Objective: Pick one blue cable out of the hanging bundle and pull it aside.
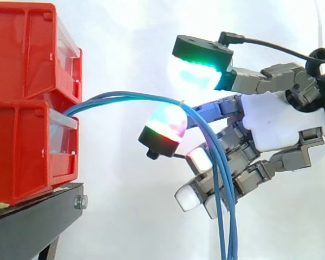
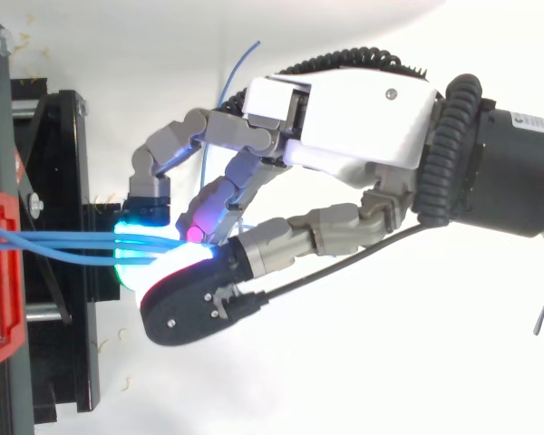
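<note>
You will find the blue cables (image 1: 130,96) leaving the red bins (image 1: 27,141) rightward, long axis level, then bending to hang straight down through the hand (image 1: 276,127). Its fingers (image 1: 162,127) are open beside the bundle, thumb apart above

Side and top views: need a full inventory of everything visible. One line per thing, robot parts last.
bins: two, red, stacked at the left on the stand
stand: one, black, under the bins
bolt: one, silver, on the stand's right end
blue cables: at least three, blue, leaving the bins' front, arching right, then hanging down at the hand
curtain: one, white, behind everything
hand: one, white and grey, right of the bins, at the cables
arm: one, black, coming in from the right edge
</note>
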### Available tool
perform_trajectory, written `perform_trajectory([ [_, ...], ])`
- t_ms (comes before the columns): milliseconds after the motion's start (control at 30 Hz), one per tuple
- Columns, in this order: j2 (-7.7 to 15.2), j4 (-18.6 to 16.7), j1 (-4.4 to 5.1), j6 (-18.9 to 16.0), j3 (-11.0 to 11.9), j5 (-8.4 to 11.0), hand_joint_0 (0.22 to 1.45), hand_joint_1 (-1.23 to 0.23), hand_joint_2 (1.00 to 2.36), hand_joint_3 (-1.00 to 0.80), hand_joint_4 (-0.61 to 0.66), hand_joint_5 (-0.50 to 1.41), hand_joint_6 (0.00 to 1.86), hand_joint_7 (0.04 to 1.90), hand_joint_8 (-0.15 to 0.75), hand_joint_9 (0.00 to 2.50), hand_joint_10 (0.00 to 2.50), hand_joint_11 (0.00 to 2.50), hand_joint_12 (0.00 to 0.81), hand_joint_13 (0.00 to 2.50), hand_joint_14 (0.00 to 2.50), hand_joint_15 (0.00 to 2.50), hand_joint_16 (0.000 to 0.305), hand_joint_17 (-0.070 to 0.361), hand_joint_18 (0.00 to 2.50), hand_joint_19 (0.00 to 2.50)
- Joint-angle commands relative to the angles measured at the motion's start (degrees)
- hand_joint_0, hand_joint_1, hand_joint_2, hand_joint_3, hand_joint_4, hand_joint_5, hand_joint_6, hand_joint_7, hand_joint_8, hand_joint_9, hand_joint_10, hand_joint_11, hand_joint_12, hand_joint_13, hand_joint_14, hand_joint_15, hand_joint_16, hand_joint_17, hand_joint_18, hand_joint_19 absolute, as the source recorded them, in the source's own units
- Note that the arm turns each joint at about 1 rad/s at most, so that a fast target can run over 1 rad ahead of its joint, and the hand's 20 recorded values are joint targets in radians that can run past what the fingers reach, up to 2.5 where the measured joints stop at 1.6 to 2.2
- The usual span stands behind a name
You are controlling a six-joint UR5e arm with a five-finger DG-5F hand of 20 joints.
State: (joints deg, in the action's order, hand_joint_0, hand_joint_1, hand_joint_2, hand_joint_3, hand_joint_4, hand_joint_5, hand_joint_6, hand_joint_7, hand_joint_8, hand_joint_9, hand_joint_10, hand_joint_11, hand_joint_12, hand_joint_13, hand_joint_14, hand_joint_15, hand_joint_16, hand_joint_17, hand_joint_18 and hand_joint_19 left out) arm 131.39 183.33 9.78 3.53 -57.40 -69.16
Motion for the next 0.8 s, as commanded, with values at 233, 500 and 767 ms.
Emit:
perform_trajectory([
  [233, 0.0, 0.6, -0.2, -0.2, 1.0, -0.27, 0.55, -0.68, 1.0, -0.06, 0.03, -0.07, 0.89, 1.0, 0.326, 1.13, 0.02, 0.56, 0.498, 0.89, 0.02, 0.47, 0.075, 0.168, 0.8, 0.58],
  [500, -0.1, 1.3, -0.46, -0.3, 1.2, -0.36, 0.77, -0.93, 1.02, -0.23, -0.14, -0.13, 0.96, 1.11, 0.239, 0.92, 0.03, 0.67, 0.395, 0.73, 0.02, 0.49, 0.054, 0.122, 0.61, 0.58],
  [767, -0.3, 1.7, -0.9, -0.1, 1.3, -0.97, 0.47, -0.83, 1.0, -0.5, 0.01, -0.1, 0.93, 0.92, 0.26, 0.99, 0.03, 0.62, 0.427, 0.78, 0.02, 0.5, 0.06, 0.136, 0.65, 0.59],
])
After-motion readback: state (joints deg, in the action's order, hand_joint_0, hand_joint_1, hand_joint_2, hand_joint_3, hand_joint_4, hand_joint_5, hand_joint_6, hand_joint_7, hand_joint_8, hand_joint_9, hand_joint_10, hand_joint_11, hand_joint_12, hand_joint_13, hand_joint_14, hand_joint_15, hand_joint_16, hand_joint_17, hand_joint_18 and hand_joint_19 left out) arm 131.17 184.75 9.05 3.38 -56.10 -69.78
